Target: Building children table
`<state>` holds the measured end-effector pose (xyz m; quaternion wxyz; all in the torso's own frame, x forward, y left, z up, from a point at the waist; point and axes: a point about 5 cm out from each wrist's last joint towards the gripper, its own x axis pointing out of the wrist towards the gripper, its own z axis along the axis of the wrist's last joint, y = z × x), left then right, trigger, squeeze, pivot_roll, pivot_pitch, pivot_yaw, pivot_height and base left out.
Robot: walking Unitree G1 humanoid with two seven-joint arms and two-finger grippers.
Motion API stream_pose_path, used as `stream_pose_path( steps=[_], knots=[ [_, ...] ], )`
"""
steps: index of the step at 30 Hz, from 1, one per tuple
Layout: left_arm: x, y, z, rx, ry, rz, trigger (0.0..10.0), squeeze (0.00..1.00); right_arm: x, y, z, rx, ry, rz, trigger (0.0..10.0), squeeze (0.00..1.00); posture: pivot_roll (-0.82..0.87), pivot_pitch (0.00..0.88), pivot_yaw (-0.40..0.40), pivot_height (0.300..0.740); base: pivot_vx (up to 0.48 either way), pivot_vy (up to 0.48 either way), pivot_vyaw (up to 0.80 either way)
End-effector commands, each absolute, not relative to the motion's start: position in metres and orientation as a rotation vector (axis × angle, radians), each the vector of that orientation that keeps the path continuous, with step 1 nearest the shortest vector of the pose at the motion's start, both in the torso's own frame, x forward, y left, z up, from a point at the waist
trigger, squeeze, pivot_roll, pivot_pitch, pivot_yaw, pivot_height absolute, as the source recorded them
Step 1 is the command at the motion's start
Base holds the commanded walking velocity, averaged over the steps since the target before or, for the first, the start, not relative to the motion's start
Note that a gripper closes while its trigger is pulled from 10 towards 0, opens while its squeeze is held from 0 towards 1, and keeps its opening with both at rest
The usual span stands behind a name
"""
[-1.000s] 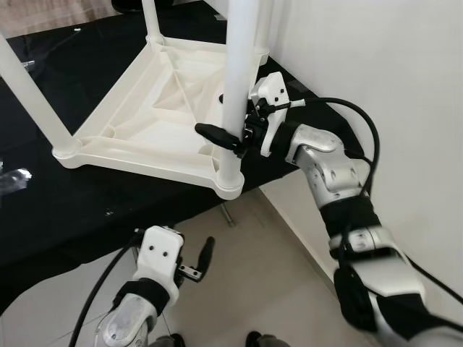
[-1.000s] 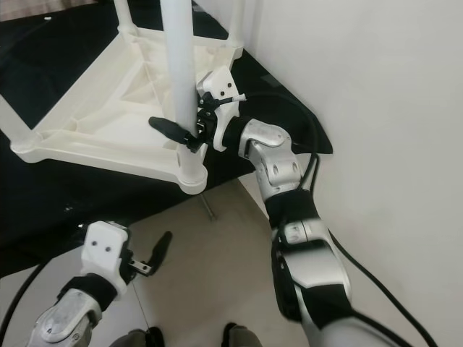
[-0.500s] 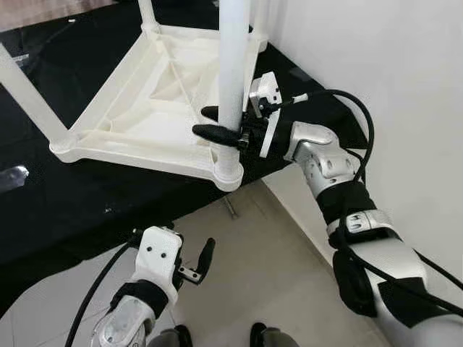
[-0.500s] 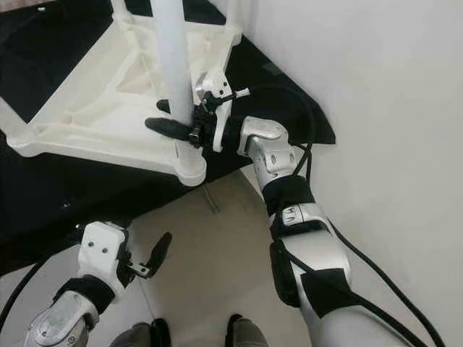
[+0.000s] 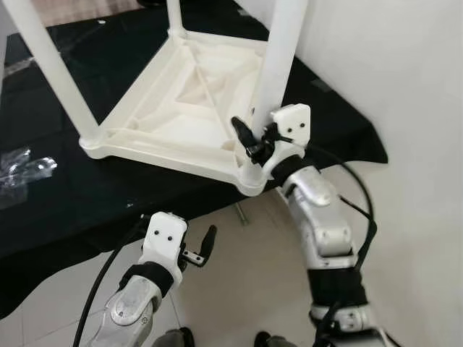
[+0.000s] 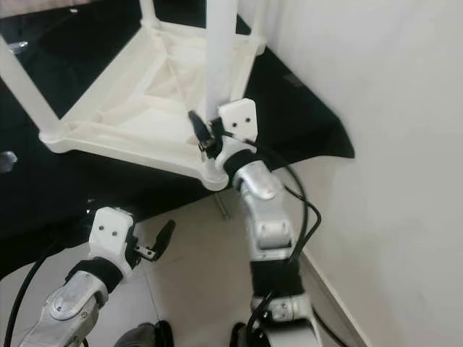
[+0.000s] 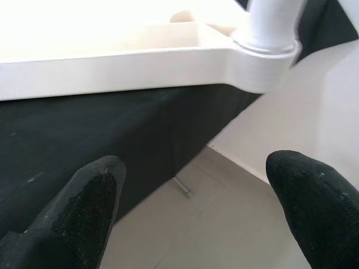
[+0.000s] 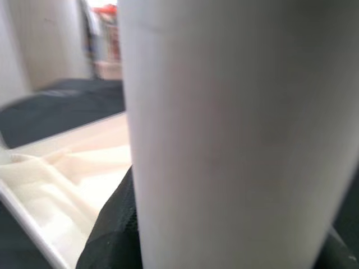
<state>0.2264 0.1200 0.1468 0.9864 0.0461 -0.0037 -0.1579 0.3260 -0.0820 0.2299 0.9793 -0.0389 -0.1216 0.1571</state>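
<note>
Moved: your right gripper [image 5: 249, 141] has slid down the near corner leg [image 5: 278, 61] and now sits just above its socket; a second ago one finger stuck out sideways higher up the leg. Camera also shifted, so the table's change of place in frame is not the table moving.
Right gripper state: fingers straddle the leg, one black finger [image 5: 241, 131] seen against it on the tabletop side; the right wrist view has the white leg [image 8: 224, 134] up close between dark pads. Looks clamped on the leg, judged from contact, not certain.
Left gripper [image 5: 199, 249]: hangs low over the tiled floor [image 5: 246, 275], fingers wide apart, holding nothing; the left wrist view looks forward and slightly down, with the corner socket [image 7: 263, 61] at the top.
Table [image 5: 173, 94]: upside down on the black cloth [image 5: 65, 195], near the white wall [image 5: 405, 87].
Done: legs stand in all corners seen, left leg [image 5: 54, 72] and a far one [image 5: 173, 14] included.
Left: likely press this leg fully home, then flip the table upright.
Other: clear plastic bag [image 5: 25, 168] on the cloth, well apart.
</note>
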Motion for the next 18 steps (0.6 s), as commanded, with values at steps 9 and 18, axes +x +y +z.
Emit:
stream_pose_path(
  steps=[9,18],
  knots=[
    [0.238,0.125,0.137,0.089,0.007,-0.288,10.0,0.0,0.331,-0.038,0.209,-0.077,-0.122,0.471,10.0,0.0,-0.04,0.134,-0.031,0.74,0.0,0.0,0.0],
    [0.234,0.125,0.137,0.085,0.0,-0.292,10.0,0.0,0.343,-0.048,0.226,-0.013,-0.171,0.701,10.0,1.0,-0.03,0.159,-0.022,0.74,0.0,0.0,0.0]
  ],
)
